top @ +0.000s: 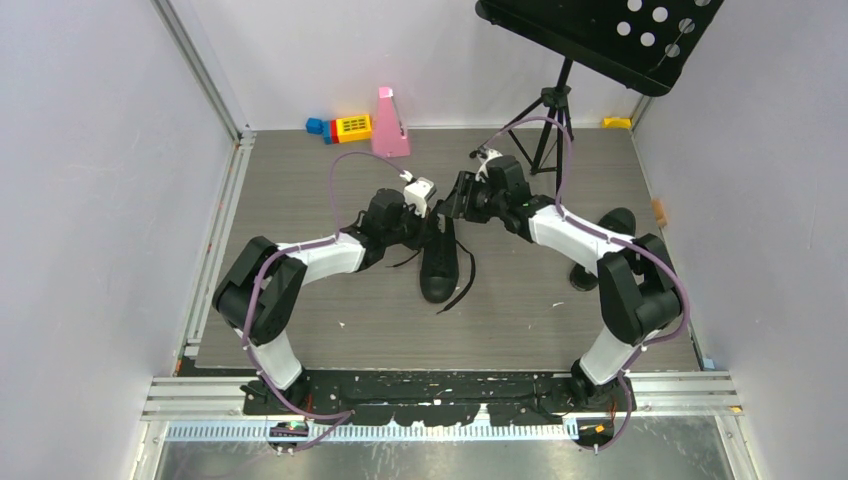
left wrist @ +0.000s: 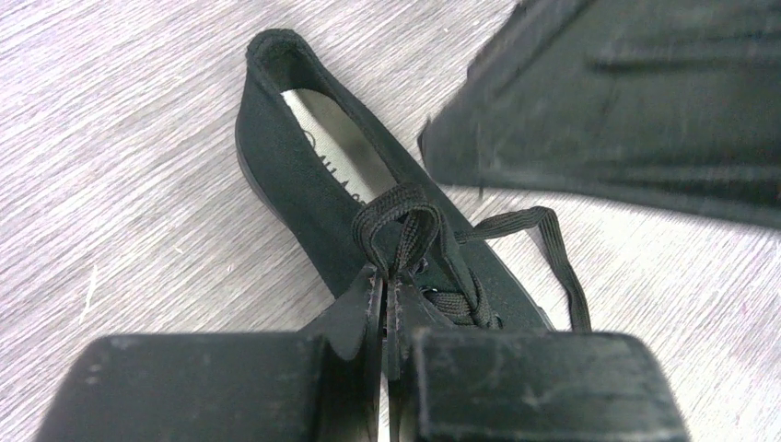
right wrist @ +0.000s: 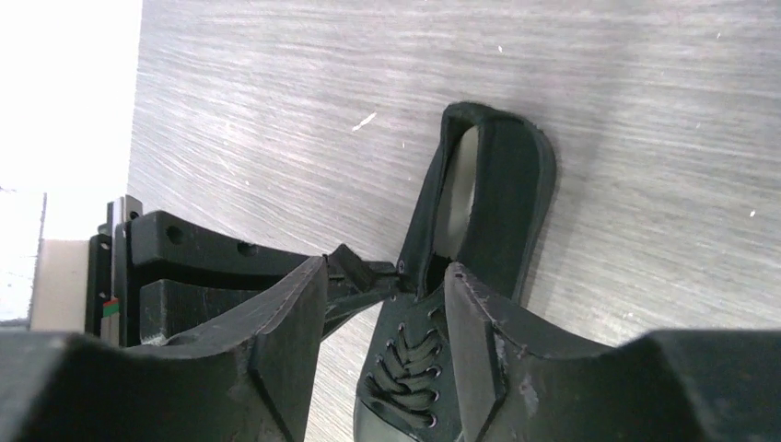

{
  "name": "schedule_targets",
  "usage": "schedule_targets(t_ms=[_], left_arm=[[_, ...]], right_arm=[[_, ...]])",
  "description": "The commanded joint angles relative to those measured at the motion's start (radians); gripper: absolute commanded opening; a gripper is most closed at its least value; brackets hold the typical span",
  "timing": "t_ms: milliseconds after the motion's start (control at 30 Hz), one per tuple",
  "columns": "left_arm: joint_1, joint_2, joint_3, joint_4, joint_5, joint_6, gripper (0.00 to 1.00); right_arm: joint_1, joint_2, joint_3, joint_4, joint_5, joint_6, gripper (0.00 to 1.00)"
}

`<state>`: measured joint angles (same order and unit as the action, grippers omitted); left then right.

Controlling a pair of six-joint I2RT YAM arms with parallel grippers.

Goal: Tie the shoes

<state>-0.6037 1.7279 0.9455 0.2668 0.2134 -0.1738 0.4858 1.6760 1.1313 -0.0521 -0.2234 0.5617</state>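
Left wrist view: my left fingers (left wrist: 355, 318) were pressed together, pinching a lace loop (left wrist: 398, 207) of the shoe (left wrist: 295, 175) on the bench (left wrist: 138, 138); my right fingers (right wrist: 483, 322) stood spread just above it.

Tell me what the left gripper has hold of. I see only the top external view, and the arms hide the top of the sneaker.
Observer: In the left wrist view the left gripper is shut on a loop of black lace standing up from the top of the sneaker.
Operator: And the other arm, does it hold anything?
Observer: No. In the right wrist view the right gripper is open. Its fingers are apart, the lacing shows between them, and nothing is clamped.
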Motion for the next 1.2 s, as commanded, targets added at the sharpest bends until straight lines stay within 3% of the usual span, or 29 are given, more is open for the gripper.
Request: schedule_targets(t_ms=[0, 200, 567, 667, 867, 967, 1067, 1167], left_arm=[[0.004, -0.008, -0.007, 0.068, 0.030, 0.017, 0.00], [0.004, -0.004, -0.003, 0.072, 0.042, 0.013, 0.00], [0.004, -0.009, -0.001, 0.066, 0.035, 0.010, 0.00], [0.004, -0.011, 0.001, 0.062, 0.034, 0.010, 0.00], [0.004, -0.023, 0.000, 0.052, 0.020, 0.016, 0.00], [0.005, -0.028, -0.002, 0.052, 0.017, 0.018, 0.00], [0.004, -0.031, -0.004, 0.052, 0.014, 0.019, 0.00], [0.004, -0.033, -0.004, 0.054, 0.018, 0.019, 0.00]], right_arm=[[-0.058, -0.041, -0.037, 0.171, -0.141, 0.088, 0.57], [-0.067, 0.009, -0.028, 0.218, -0.232, 0.135, 0.61], [-0.067, 0.071, -0.007, 0.219, -0.290, 0.172, 0.55], [-0.066, 0.071, -0.021, 0.242, -0.307, 0.191, 0.50], [-0.064, 0.081, -0.023, 0.250, -0.315, 0.205, 0.30], [-0.064, 0.084, -0.020, 0.249, -0.317, 0.207, 0.33], [-0.064, 0.088, -0.013, 0.224, -0.312, 0.195, 0.49], [-0.064, 0.093, -0.013, 0.211, -0.310, 0.190, 0.51]])
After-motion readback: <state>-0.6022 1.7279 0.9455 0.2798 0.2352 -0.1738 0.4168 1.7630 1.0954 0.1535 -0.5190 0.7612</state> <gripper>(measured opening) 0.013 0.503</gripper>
